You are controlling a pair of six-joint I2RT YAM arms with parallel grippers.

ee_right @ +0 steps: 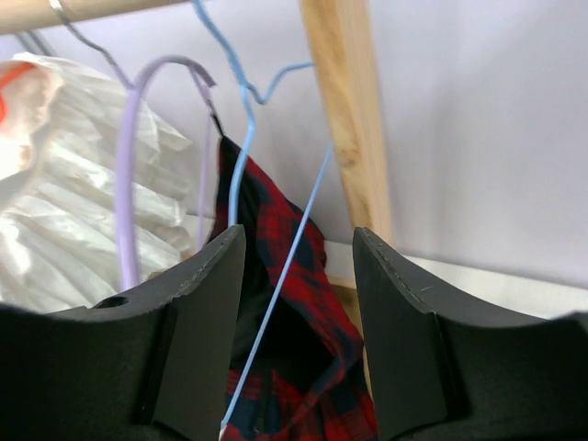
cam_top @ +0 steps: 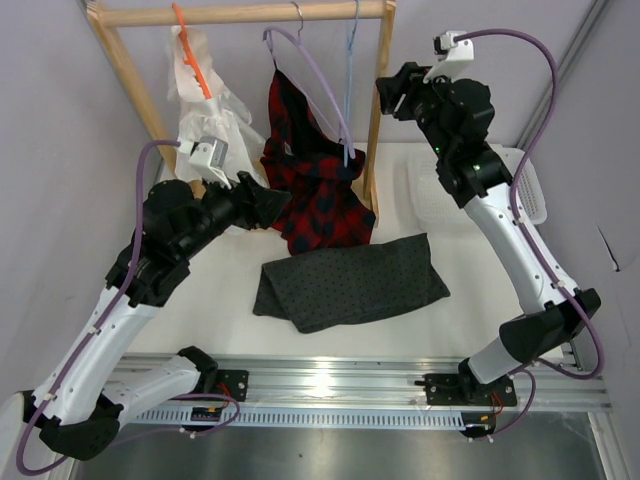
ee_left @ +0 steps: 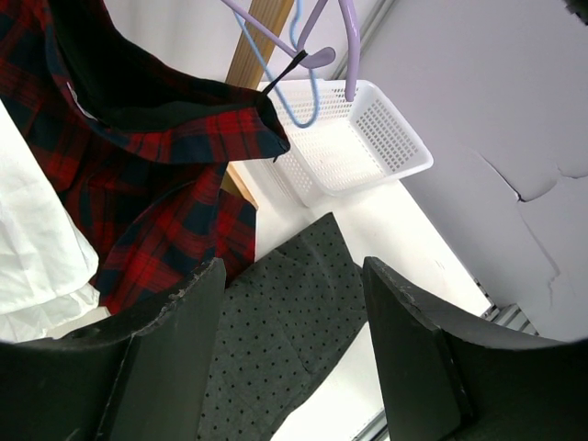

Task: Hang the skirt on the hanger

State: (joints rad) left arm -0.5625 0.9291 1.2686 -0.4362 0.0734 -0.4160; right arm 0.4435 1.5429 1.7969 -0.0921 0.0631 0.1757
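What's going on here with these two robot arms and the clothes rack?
The right gripper is up at the wooden rack, open and lined up on the blue hanger without gripping it. The left gripper hovers open and empty beside the red plaid garment. The grey skirt lies on the table, not yet on the hanger.

okay, on my feed now: left arm (cam_top: 120,305) shows white link shells and bulky black joint housings, a lilac cable (cam_top: 137,205) looping alongside, a white camera block (cam_top: 208,153) at the wrist. right arm (cam_top: 512,232) same build, tiny green light (cam_top: 478,155) on its black joint. up close, left gripper (ee_left: 294,266) fingers (ee_left: 175,354) matte black and flat, edges scuffed pale.
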